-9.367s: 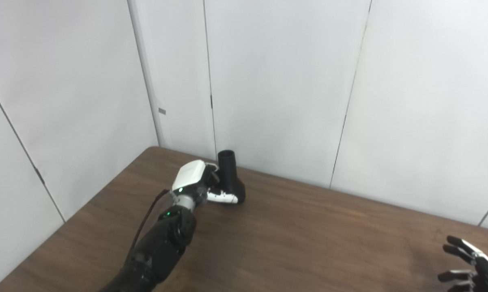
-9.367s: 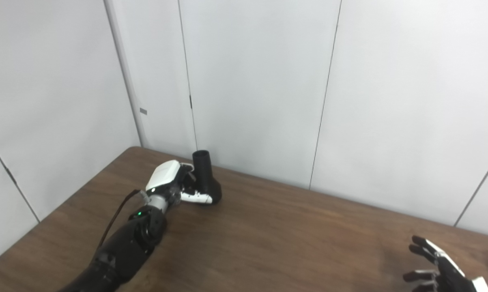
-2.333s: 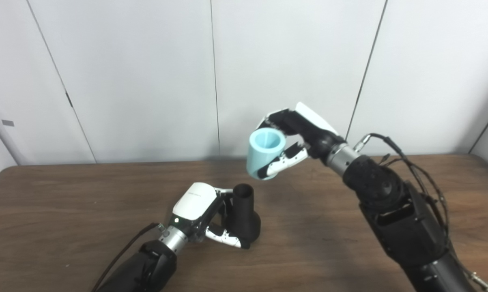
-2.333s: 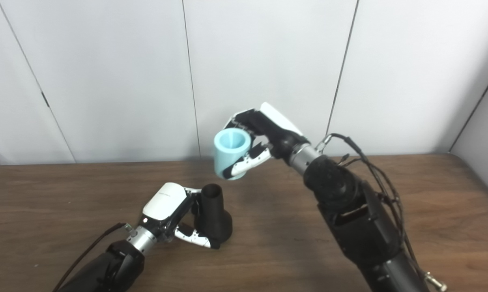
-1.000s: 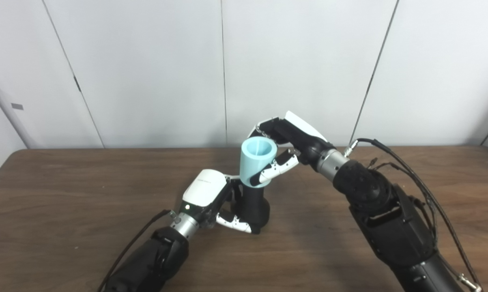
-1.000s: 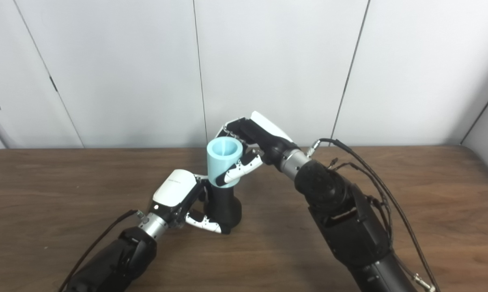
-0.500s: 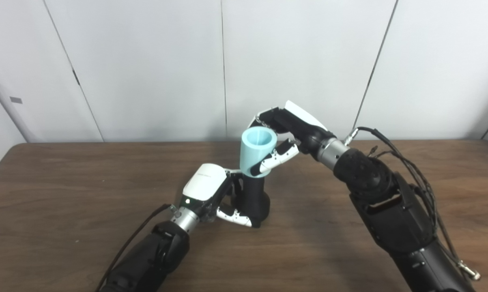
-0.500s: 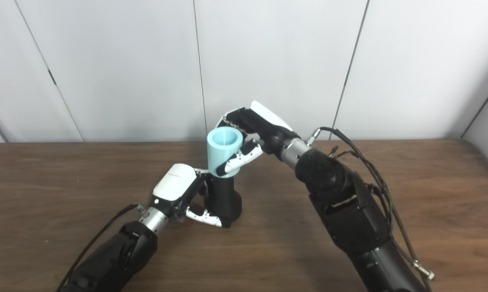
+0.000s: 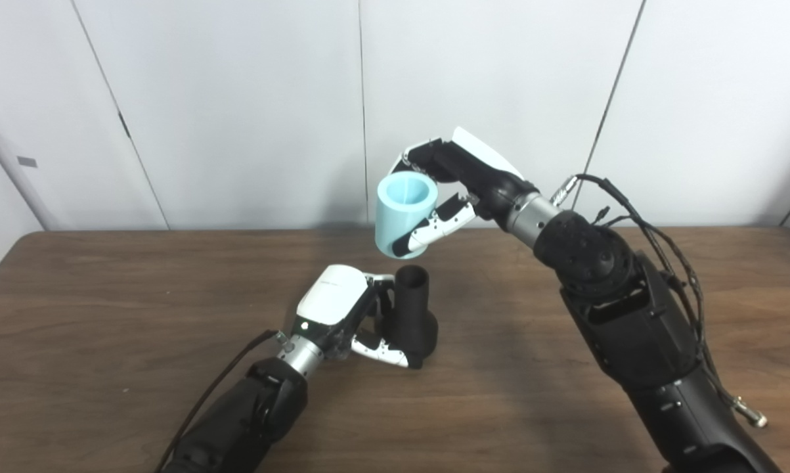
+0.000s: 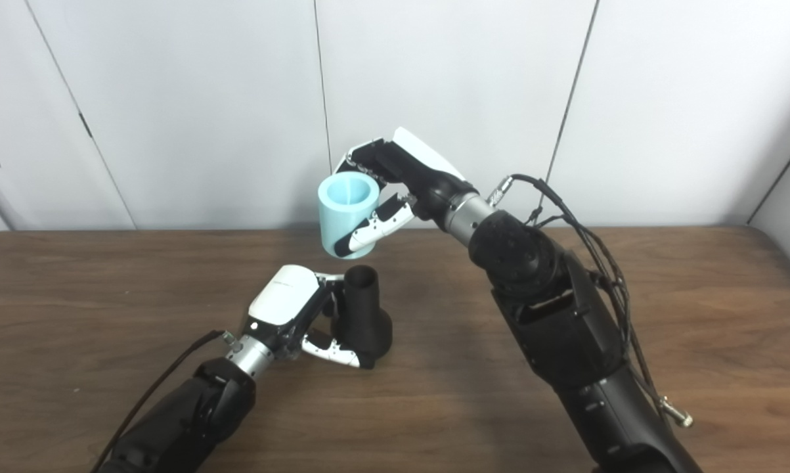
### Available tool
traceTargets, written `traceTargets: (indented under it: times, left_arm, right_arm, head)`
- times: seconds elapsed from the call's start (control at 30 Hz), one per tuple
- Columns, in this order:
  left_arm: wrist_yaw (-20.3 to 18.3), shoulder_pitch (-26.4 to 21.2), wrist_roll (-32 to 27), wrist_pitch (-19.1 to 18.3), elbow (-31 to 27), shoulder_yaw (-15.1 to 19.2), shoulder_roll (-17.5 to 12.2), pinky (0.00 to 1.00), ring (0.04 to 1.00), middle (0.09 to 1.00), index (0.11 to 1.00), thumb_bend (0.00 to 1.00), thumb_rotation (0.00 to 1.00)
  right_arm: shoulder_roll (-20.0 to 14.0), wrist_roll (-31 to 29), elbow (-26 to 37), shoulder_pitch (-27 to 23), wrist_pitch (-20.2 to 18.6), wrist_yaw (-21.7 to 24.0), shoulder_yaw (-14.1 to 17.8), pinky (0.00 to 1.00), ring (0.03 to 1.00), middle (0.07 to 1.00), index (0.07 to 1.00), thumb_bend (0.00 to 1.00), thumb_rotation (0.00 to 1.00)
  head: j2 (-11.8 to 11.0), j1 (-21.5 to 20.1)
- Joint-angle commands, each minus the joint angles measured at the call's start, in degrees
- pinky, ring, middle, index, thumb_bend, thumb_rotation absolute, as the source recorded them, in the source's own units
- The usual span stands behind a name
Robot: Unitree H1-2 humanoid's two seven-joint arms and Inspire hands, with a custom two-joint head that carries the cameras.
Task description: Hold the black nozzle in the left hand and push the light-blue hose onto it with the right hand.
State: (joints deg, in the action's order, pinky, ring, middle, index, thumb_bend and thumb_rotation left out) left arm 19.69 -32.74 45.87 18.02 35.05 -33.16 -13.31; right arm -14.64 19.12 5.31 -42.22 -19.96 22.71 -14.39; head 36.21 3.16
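- My left hand rests low on the table, and its fingers wrap around the wide base of the nozzle.
- The nozzle stands upright on the table with its open end facing up.
- My right hand is up in the air, and its fingers pinch the hose from the side.
- The hose is a short blue tube, tilted a bit, open at the top.
- I see the hose above the nozzle and a little to the left, with a clear gap between them.
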Motion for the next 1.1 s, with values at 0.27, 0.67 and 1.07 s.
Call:
traceTargets:
  times: [0.27,0.67,1.07]
  left_arm:
    - [-3.0,7.7,0.8,-0.2,3.2,-2.8,1.4,0.3,0.407,0.429,0.506,0.52,0.0]
    - [-3.6,8.1,0.8,-0.6,2.1,-2.8,1.2,0.3,0.402,0.421,0.507,0.52,0.0]
    - [-4.2,8.5,0.6,-2.0,0.9,-2.7,1.4,0.3,0.406,0.427,0.507,0.52,0.0]
  right_arm:
    - [-2.1,-1.3,0.4,-1.6,0.7,1.9,0.7,0.39,0.453,0.503,0.468,0.53,0.0]
    - [-1.5,-1.9,-1.9,0.4,3.3,1.4,-0.3,0.41,0.462,0.517,0.462,0.53,0.0]
    - [0.2,-0.3,-6.1,2.8,3.4,-0.4,-2.1,0.31,0.374,0.446,0.483,0.53,0.0]
  head:
    - [0.6,0.1]
    - [0.9,0.1]
    - [1.6,0.9]
